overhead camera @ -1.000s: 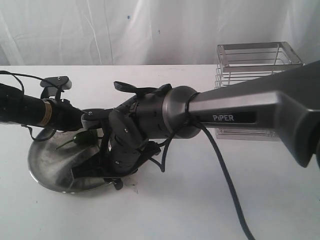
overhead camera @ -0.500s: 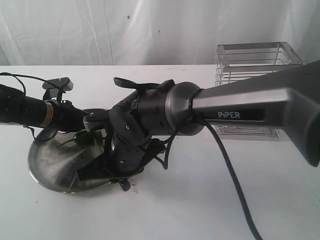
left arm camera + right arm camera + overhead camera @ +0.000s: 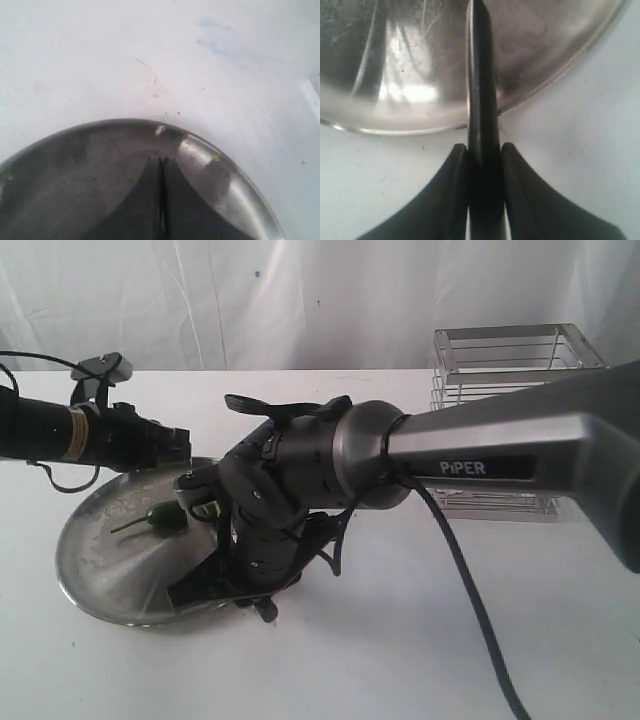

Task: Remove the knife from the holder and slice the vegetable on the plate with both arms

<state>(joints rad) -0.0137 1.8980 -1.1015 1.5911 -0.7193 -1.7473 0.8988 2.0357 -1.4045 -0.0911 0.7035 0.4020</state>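
Right gripper (image 3: 482, 150) clamps the knife (image 3: 480, 75) across the plate (image 3: 78, 588) rim. Left gripper (image 3: 161, 167), pinched shut, hovers over the opposite rim; vegetable (image 3: 163, 519) lies clear between, holder (image 3: 510, 365) well apart.

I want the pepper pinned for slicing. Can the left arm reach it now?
Probably yes: the left gripper hangs close to the pepper, nothing between them, but its jaws are shut.

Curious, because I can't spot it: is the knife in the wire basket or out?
Out. The right arm's jaws clamp the knife, which reaches over the steel plate.
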